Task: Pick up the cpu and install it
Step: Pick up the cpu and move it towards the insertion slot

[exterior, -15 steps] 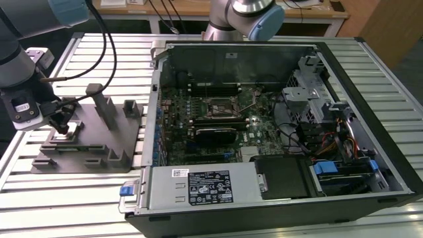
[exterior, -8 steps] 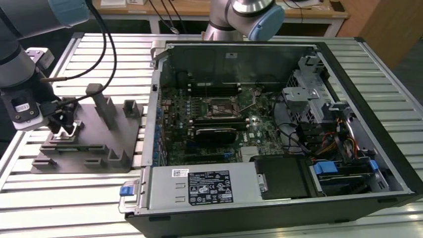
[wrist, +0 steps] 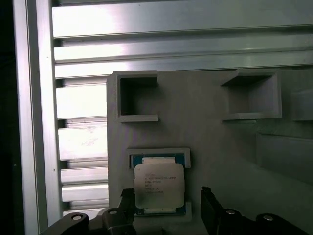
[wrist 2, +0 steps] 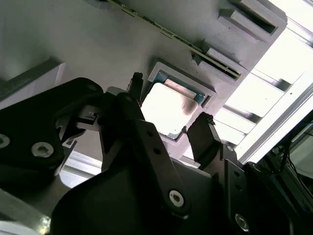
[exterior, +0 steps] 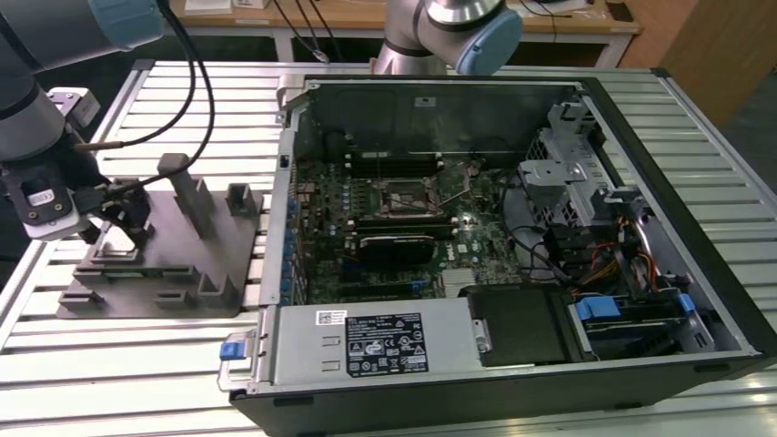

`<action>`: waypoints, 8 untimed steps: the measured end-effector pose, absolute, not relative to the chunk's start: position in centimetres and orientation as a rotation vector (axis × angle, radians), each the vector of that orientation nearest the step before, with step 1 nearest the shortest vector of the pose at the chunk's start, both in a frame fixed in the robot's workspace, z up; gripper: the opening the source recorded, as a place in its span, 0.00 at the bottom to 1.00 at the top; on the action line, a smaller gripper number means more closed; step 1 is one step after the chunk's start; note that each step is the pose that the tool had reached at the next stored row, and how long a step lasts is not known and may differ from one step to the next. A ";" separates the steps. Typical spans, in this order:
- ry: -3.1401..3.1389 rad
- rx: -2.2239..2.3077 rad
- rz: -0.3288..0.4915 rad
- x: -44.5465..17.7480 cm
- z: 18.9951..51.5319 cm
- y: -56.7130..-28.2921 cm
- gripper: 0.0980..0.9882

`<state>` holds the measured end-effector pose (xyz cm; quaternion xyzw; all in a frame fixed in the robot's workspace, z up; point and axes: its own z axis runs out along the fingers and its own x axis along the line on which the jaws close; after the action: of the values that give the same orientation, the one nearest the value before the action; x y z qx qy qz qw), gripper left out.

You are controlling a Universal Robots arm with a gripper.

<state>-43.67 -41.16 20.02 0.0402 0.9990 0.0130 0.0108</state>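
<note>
Jaws stand apart, with one black finger on each side of the cpu [wrist: 159, 185]. In the first wrist view a strip of grey shows between one finger and the chip's edge, so nothing is clamped. The gripper [wrist: 166, 196] hangs low over the chip, and in the second wrist view its fingers [wrist 2: 205, 134] frame the cpu's bright metal top.

The cpu lies flat in a shallow square recess with a raised rim, its green edge showing around the silver-grey lid. That recess belongs to the grey plastic fixture [wrist: 210, 137]. Further along the same fixture two empty box-shaped pockets [wrist: 137, 98] open side by side.

In the exterior view the gripper [exterior: 118, 202] and its arm [exterior: 36, 137] are at the left of the frame, above the fixture [exterior: 170, 273] — a stepped grey block with posts and slots. It rests on the slatted aluminium table [exterior: 146, 364].

Just beside the fixture, filling the centre and right of the exterior view, lies an open computer case [exterior: 680, 182]. Inside it a green motherboard [exterior: 474, 246] holds the cpu socket [exterior: 407, 196], with its frame lying around a dark square. A silver power supply [exterior: 316, 350] with a black label sits along the case's lower edge. At top centre stands the base of the same robot arm [exterior: 468, 32].
</note>
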 end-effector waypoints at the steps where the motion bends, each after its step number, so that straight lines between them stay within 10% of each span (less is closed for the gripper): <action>1: 3.117 0.125 0.041 -43.7 20.0 -41.2 0.62; 8: 3.119 0.078 0.067 -43.7 19.2 -41.2 0.62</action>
<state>-43.71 -41.15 19.18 0.0251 0.9994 0.0214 0.0103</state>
